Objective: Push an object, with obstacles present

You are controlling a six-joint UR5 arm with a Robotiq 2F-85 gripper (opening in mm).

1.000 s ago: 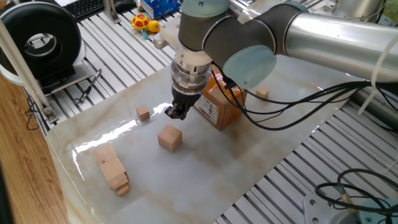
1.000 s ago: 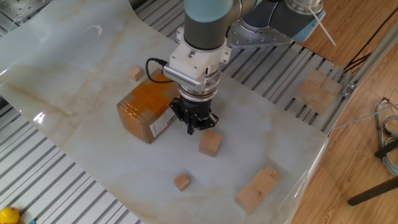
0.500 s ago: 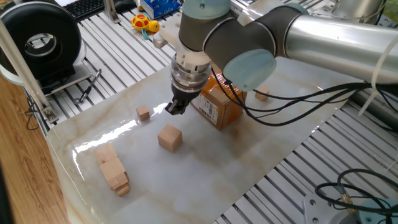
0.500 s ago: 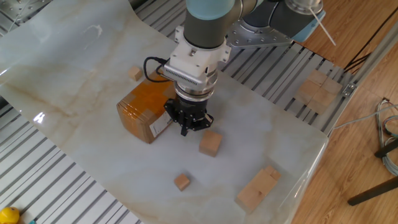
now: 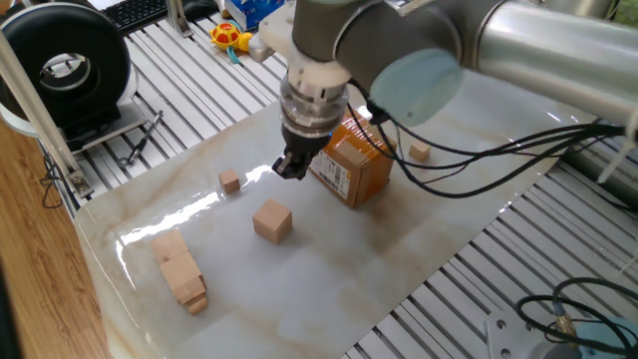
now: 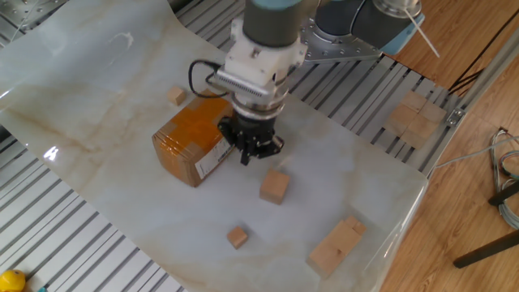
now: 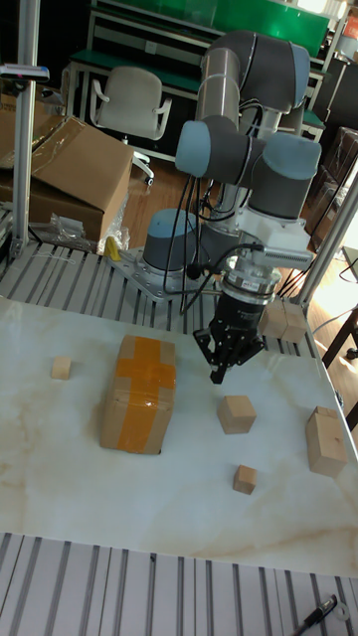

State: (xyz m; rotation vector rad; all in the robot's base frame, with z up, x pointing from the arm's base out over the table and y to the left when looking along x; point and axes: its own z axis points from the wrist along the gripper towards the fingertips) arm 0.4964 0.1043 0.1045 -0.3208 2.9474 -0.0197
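Observation:
The object, a plain medium wooden cube (image 5: 272, 220) (image 6: 275, 186) (image 7: 237, 413), rests on the marble-pattern table sheet (image 5: 399, 259). My gripper (image 5: 290, 168) (image 6: 250, 154) (image 7: 221, 373) hangs just above the sheet, a short way from the cube and beside the orange-brown cardboard box (image 5: 351, 170) (image 6: 190, 139) (image 7: 137, 394). Its fingers are shut with nothing between them and touch neither cube nor box. One tiny cube (image 5: 230, 180) (image 6: 237, 237) (image 7: 245, 479) lies near the object. The other tiny cube (image 5: 420, 152) (image 6: 177, 96) (image 7: 62, 369) lies beyond the box. Long pale blocks (image 5: 179, 271) (image 6: 336, 245) (image 7: 325, 439) lie near the sheet's edge.
More wooden blocks (image 6: 413, 118) sit on the slatted metal table off the sheet. A black round device (image 5: 70, 65) and a keyboard (image 5: 135, 12) stand beyond the sheet's corner. Cables (image 5: 478, 165) trail from the arm over the sheet.
My gripper has lifted and drawn back a little from the cube, staying beside the box. The cube and the obstacles have not moved.

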